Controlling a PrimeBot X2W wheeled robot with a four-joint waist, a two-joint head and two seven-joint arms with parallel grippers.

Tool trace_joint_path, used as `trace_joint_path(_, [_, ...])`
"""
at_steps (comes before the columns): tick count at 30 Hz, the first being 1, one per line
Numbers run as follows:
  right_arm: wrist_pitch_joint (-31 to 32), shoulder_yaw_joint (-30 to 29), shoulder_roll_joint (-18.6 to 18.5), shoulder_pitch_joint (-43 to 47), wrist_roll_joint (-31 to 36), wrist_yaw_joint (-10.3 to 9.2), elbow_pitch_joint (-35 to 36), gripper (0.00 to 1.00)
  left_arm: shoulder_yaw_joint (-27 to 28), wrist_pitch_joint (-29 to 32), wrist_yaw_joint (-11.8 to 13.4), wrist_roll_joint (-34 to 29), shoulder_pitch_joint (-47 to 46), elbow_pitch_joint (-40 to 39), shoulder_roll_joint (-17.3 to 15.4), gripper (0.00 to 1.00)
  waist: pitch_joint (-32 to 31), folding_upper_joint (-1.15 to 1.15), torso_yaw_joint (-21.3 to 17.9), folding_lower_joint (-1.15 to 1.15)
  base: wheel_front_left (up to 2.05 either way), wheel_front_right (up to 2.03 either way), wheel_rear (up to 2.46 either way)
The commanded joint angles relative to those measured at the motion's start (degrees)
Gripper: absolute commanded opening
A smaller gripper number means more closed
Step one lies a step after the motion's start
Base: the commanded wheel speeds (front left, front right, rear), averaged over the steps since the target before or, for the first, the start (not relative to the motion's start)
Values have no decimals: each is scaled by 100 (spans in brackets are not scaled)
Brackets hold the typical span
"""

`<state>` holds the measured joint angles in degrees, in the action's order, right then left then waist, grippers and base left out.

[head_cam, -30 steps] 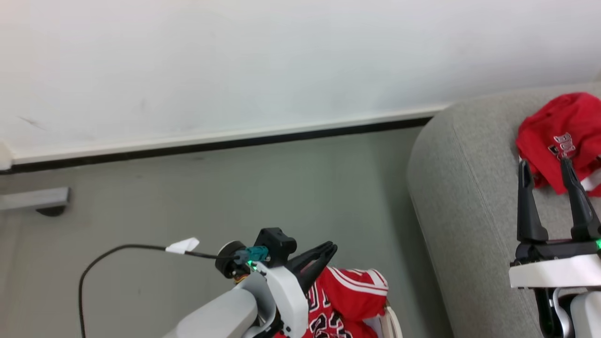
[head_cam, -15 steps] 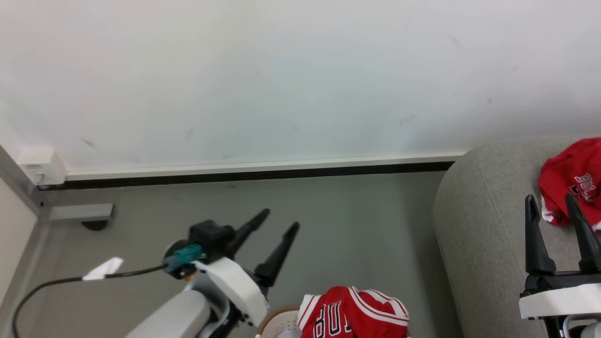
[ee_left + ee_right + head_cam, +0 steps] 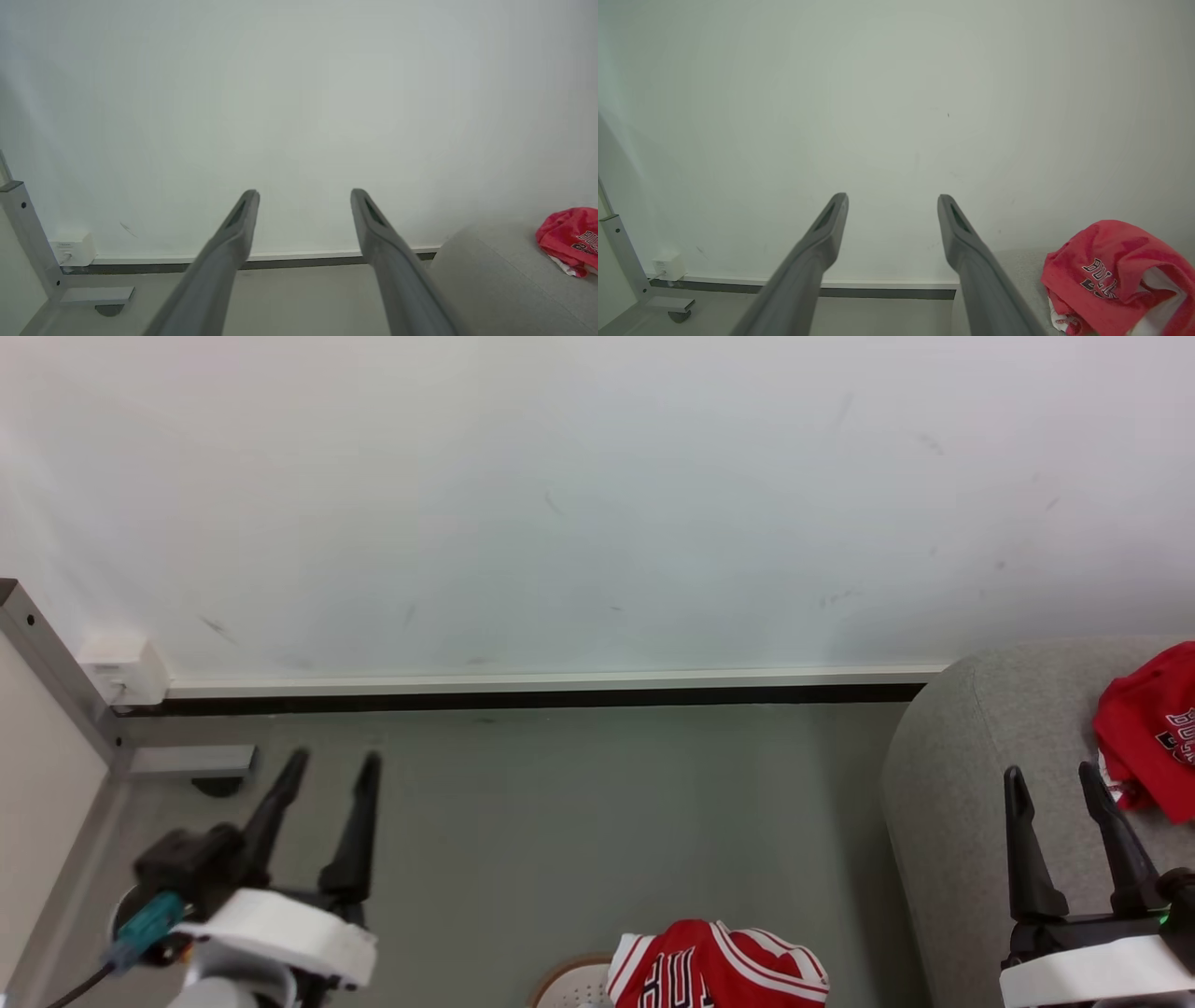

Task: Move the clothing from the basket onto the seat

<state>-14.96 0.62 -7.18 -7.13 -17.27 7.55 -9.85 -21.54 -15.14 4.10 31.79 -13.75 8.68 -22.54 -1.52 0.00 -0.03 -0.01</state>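
Only the left arm is raised. The left gripper [image 3: 335, 756] sits at eight o'clock in the head view and the right gripper [image 3: 1048, 771] at four, fingers near twelve, spread apart and empty. That view catches the basket [image 3: 560, 982] at six o'clock, where a red jersey [image 3: 719, 971] is heaped, lying nine-to-three. The right wrist view brings close a second jersey [image 3: 1106, 270], crumpled on the seat [image 3: 971, 784] with no clear long axis.

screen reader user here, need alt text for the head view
The left gripper and right gripper stand open and empty at the bottom corners. One red garment sits in the basket at bottom centre; a second garment lies on the grey seat at right, before a white wall.
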Motion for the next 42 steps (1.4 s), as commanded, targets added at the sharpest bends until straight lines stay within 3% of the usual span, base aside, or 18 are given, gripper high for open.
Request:
trace_joint_path(1, [-15,3,8,74,-19,-13,14,100,130,1,21,-104,153,-38,34,100,1,0,-13,1,0,0,0])
trace_joint_path(9, [-15,108,146,170,57,-14,-22,100,1015,0,-213,-530,877,5,500,100,36,0,-58,1,0,0,0])
trace_joint_path(27, [-15,271,116,-16,76,-14,-85,100,1664,0,-806,-1260,874,252,1187,100,63,0,-123,1,0,0,0])
trace_joint_path(34, [-15,301,84,-79,54,-13,-74,100,1730,0,-948,-1406,827,322,1363,100,114,0,-210,1,0,0,0])
trace_joint_path(42, [-15,176,69,-34,68,-13,0,100,1376,0,-1111,-1560,602,606,1585,100,465,0,-518,1,0,0,0])
